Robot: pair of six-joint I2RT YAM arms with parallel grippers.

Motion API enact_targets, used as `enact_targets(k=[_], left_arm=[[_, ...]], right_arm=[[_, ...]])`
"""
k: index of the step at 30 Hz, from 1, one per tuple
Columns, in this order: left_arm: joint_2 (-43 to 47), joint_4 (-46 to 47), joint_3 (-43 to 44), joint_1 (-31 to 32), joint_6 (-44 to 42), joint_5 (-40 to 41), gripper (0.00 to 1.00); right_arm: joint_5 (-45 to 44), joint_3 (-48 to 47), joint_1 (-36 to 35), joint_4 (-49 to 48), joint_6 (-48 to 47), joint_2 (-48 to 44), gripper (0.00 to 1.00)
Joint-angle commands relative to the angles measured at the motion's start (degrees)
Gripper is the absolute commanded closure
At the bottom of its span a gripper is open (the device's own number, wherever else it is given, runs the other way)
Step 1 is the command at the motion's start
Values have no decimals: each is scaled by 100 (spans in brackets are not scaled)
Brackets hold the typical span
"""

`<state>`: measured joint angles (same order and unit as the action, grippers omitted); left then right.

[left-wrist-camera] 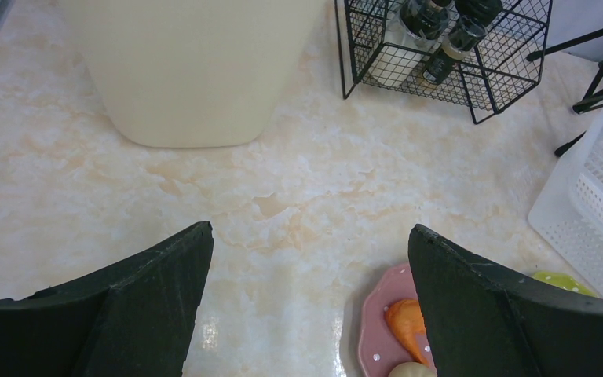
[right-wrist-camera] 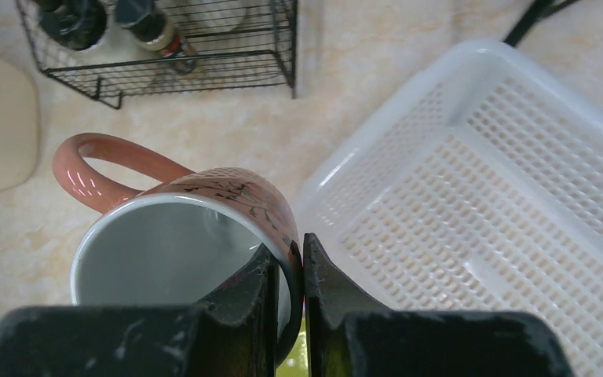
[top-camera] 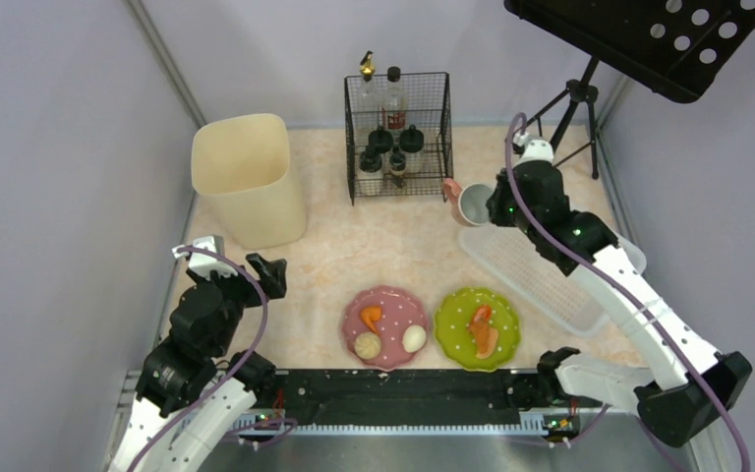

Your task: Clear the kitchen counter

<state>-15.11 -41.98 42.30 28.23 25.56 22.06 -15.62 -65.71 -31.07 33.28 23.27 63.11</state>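
The beige-pink marbled kitchen counter (top-camera: 374, 246) carries a pink plate (top-camera: 385, 324) with an orange piece and two pale round pieces, and a green plate (top-camera: 477, 326) with orange food. My right gripper (top-camera: 492, 202) is shut on the rim wall of a pink mug (top-camera: 474, 205), held above the counter at the far-left corner of a white slotted basket (top-camera: 541, 275). In the right wrist view, the right gripper (right-wrist-camera: 289, 251) has one finger inside the mug (right-wrist-camera: 173, 236) and one outside. My left gripper (top-camera: 270, 273) hangs open and empty over the counter (left-wrist-camera: 283, 181), left of the pink plate (left-wrist-camera: 381, 330).
A cream bin (top-camera: 248, 182) stands at the back left. A black wire rack (top-camera: 398, 133) holding bottles sits at the back centre. A tripod (top-camera: 570, 108) and a black perforated panel (top-camera: 639, 34) occupy the back right. A grey metal rail runs along the near edge.
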Motion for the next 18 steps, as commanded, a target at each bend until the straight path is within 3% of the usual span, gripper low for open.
enact_targets(k=[1, 7, 12, 18], left_arm=[[67, 282, -11, -19, -51, -42, 1], [83, 282, -12, -11, -47, -49, 2], [80, 290, -7, -10, -60, -77, 2], [88, 295, -7, -11, -73, -103, 1]], right_arm=[[-489, -180, 373, 92, -156, -467, 100], [-921, 282, 838, 236, -192, -719, 100], [-737, 840, 1413, 148, -160, -772, 100], [-448, 1377, 1601, 6, -101, -670, 100]])
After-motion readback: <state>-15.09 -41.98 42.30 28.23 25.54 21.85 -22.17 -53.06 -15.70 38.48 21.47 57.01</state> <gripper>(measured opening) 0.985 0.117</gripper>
